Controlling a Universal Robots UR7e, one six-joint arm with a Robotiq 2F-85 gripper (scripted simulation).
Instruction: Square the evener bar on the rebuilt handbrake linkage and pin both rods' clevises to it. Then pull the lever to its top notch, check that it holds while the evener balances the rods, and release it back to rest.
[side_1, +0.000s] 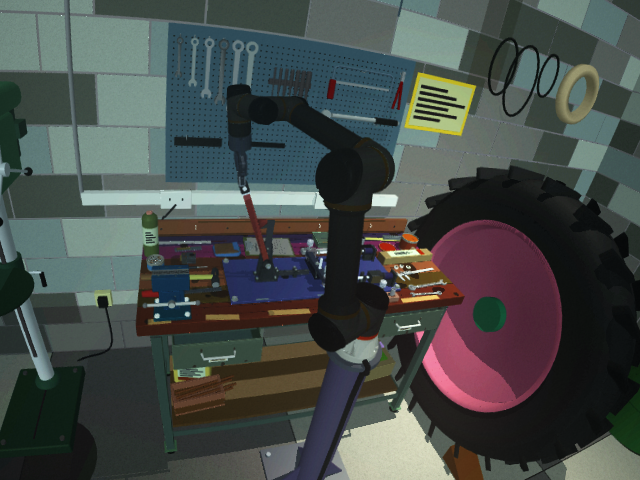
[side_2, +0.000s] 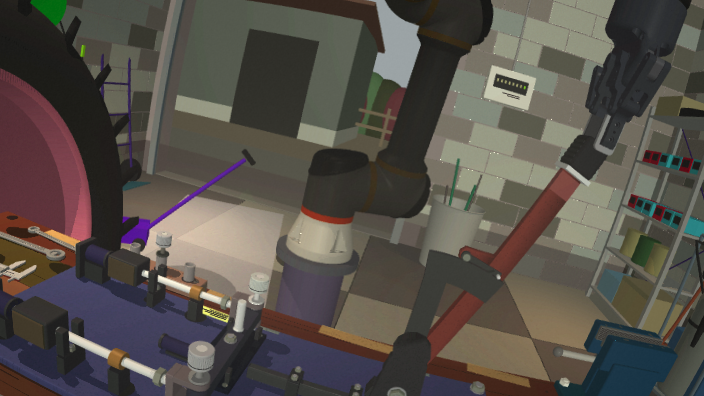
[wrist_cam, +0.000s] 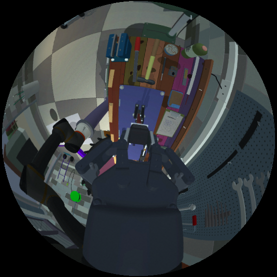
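My gripper (side_1: 243, 182) (side_2: 598, 148) (wrist_cam: 139, 140) hangs high above the blue base plate (side_1: 269, 281) and grips the black handle (side_2: 580, 159) (wrist_cam: 139, 134) at the top of the red handbrake lever (side_1: 256, 227) (side_2: 505, 255). The lever rises steeply from its pivot bracket (side_1: 265, 272) (side_2: 407, 360), leaning away from the rods beside the dark ratchet sector (side_2: 450, 280). To the right the evener bar (side_2: 235, 335) lies across the plate, with knurled pins (side_2: 201, 356) (side_2: 259, 286) standing at its ends. Two white rods (side_2: 175, 287) (side_2: 107, 357) run from it through dark blocks.
A blue vise (side_1: 170, 292) (side_2: 625, 362) sits at the bench's left end, with a green spray can (side_1: 150, 232) behind it. Wrenches (side_1: 421, 281) lie at the right end. A big tractor wheel (side_1: 496, 315) stands right of the bench and a tool pegboard (side_1: 289, 108) hangs behind it.
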